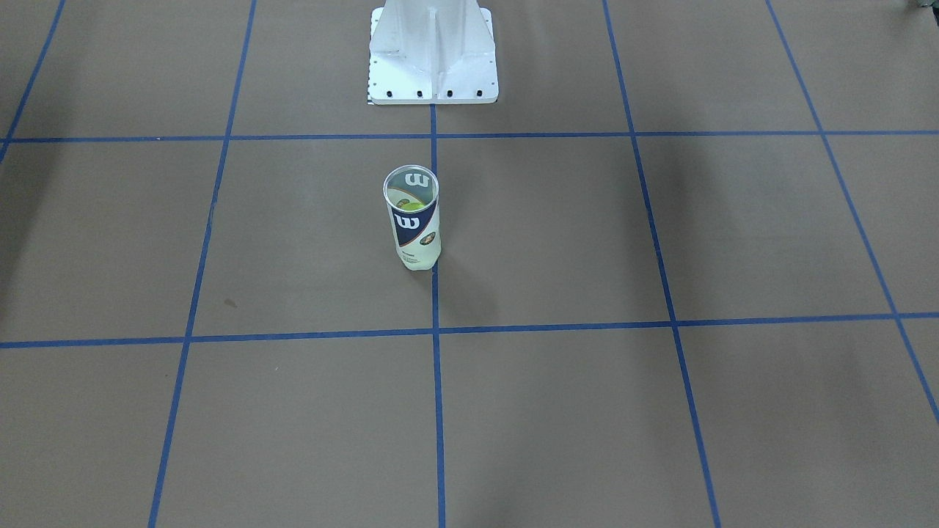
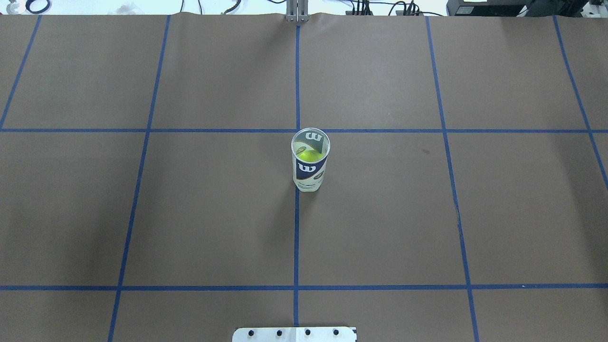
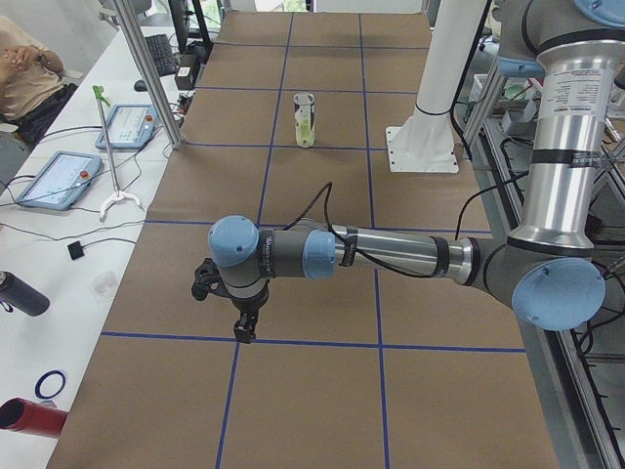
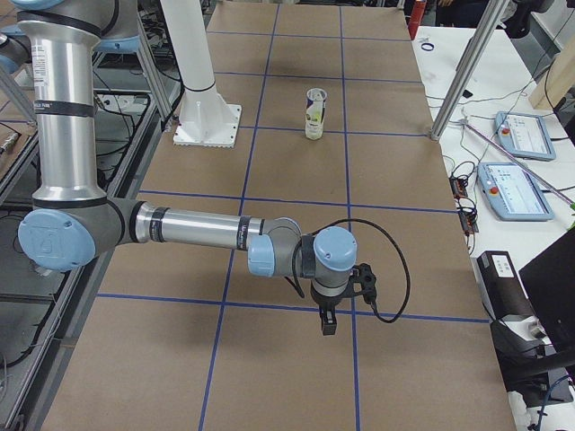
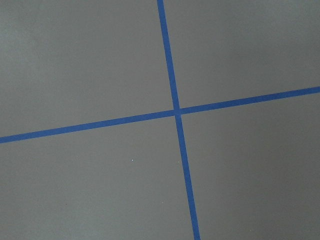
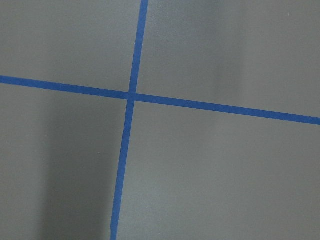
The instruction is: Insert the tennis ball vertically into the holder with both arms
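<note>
The holder [image 2: 310, 161] stands upright at the table's middle on the blue centre line, open end up; it also shows in the front view [image 1: 412, 218] and both side views [image 3: 305, 119] [image 4: 314, 113]. The tennis ball [image 2: 309, 155] sits inside it, seen through the open top, and shows faintly in the front view [image 1: 411, 205]. My left gripper [image 3: 244, 330] hangs far out at the table's left end, fingers down. My right gripper [image 4: 328, 323] hangs far out at the right end. Both show only in side views, so I cannot tell if they are open or shut.
The white metal pedestal [image 1: 433, 51] stands behind the holder on the robot's side. Blue tape lines [image 2: 297, 213] grid the brown table. Both wrist views show only tape crossings [image 5: 176, 111] [image 6: 131, 95]. Tablets [image 3: 59, 179] and a seated person [image 3: 24, 73] are beside the table.
</note>
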